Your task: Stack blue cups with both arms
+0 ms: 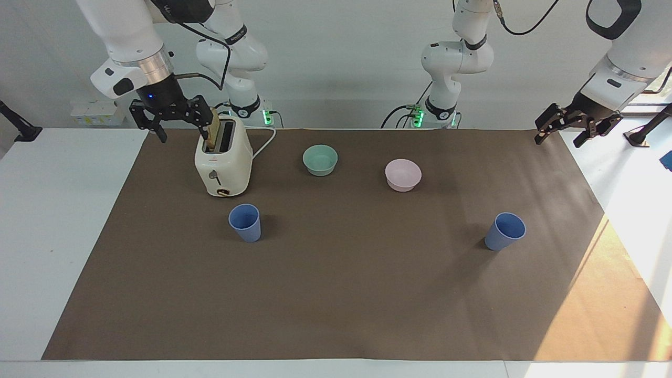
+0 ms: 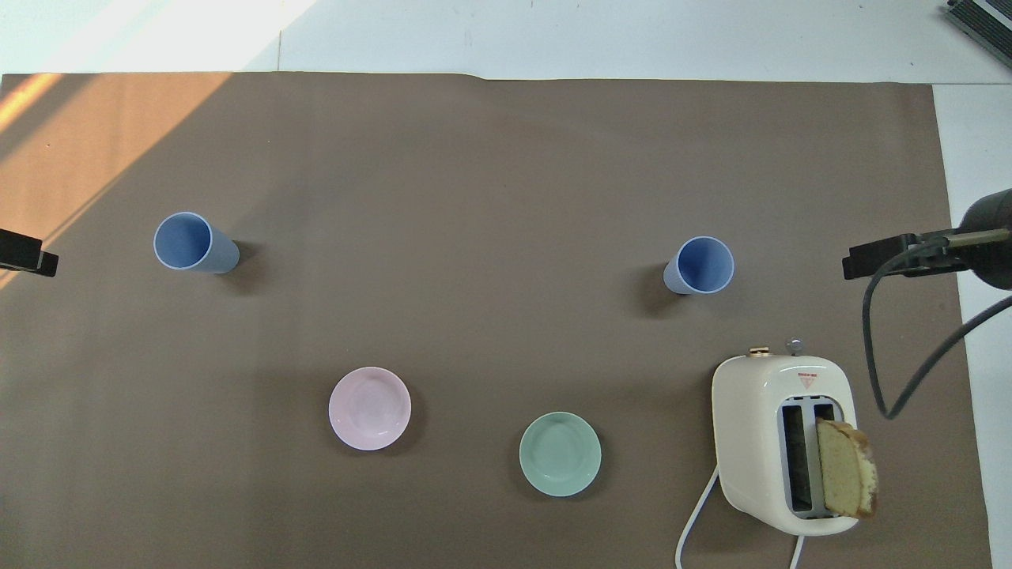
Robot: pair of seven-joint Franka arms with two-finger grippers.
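Two blue cups stand upright and far apart on the brown mat. One cup (image 1: 245,222) (image 2: 700,265) is just farther from the robots than the toaster, toward the right arm's end. The other cup (image 1: 505,231) (image 2: 194,243) is toward the left arm's end. My right gripper (image 1: 181,131) hangs open and empty in the air, over the mat beside the toaster's top. My left gripper (image 1: 559,140) hangs open and empty over the mat's corner at its own end. Neither gripper is touching a cup.
A cream toaster (image 1: 223,163) (image 2: 783,442) holds a bread slice (image 1: 211,134) sticking up close to the right gripper. A mint-green bowl (image 1: 320,160) and a pale pink bowl (image 1: 403,175) sit between the cups and the robots. The bases of my two white arms (image 1: 236,63) stand at the table's back edge.
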